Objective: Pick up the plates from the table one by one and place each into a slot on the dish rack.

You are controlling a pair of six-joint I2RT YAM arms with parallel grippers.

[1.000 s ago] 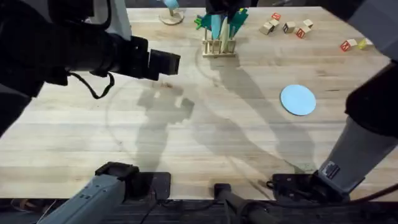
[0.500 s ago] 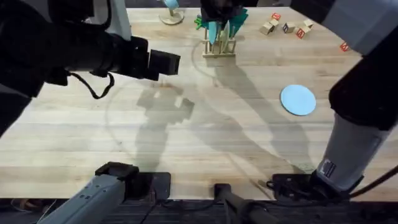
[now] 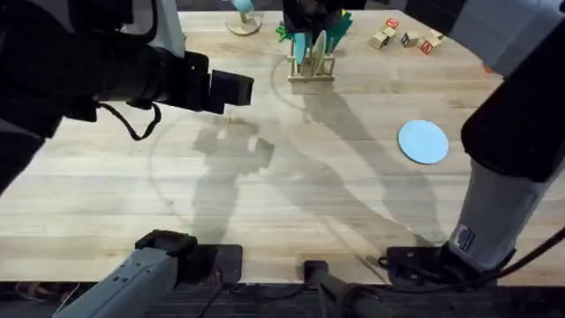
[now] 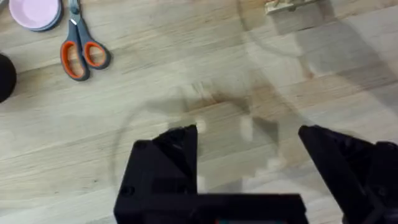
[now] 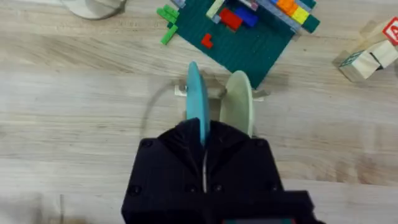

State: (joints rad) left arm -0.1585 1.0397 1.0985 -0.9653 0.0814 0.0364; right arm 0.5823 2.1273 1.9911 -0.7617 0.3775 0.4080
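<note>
Standing at the far middle of the light wooden table (image 3: 265, 177): dish rack (image 3: 311, 69), used here as landmark. Clamped edge-on over it in the right gripper (image 5: 204, 134): bright cyan plate (image 5: 195, 102), beside a cream plate (image 5: 239, 102). Lying flat nearer, to the rack's right: paler blue plate (image 3: 423, 141). Spread wide, holding nothing, left of the rack: left gripper (image 4: 249, 149). Beyond the rack: green toy block (image 5: 242, 31).

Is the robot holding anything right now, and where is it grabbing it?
Yes. The right gripper pinches the bright cyan-blue round plate by its rim, holding it upright in the wooden dish rack. The left gripper is open and holds nothing.
</note>
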